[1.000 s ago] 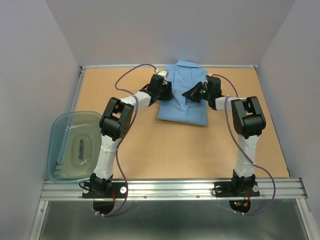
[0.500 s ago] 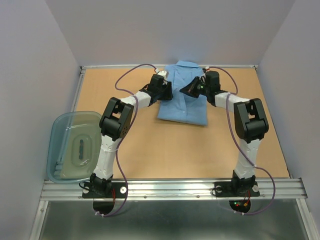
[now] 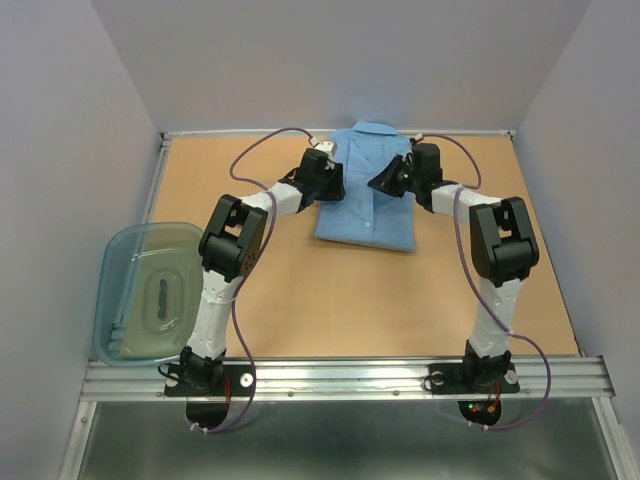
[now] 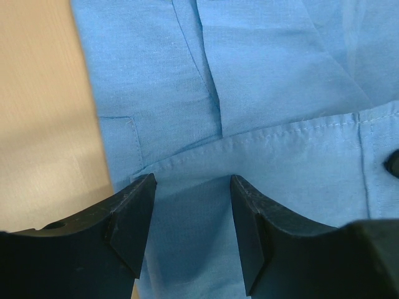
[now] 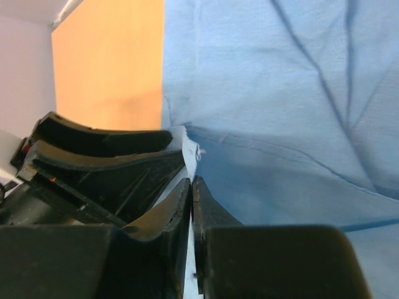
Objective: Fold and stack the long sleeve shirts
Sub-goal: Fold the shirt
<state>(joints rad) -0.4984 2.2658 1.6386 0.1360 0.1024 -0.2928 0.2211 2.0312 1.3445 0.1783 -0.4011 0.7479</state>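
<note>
Listing one light blue thin cloth button-front shirt (image 3: pixel 365 205), sleeves tucked in, lying flat at twelve o'clock on the tan worktop (image 3: pixel 300 300), collar at the far side. Left tool (image 4: pixel 193 190): jaws apart, empty, straddling a hem at the shirt's nine o'clock edge, poised, we judge, to take it. Right tool (image 5: pixel 191 184): jaws pressed together over the shirt's middle; we cannot tell whether cloth is pinched.

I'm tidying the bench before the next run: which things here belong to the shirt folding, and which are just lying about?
Part of the job:
- light blue shirt
- left gripper, open over the shirt
- right gripper, shut over the shirt's middle

Lying about:
- clear bluish plastic tub, off by the left arm's base, away from the shirt
</note>
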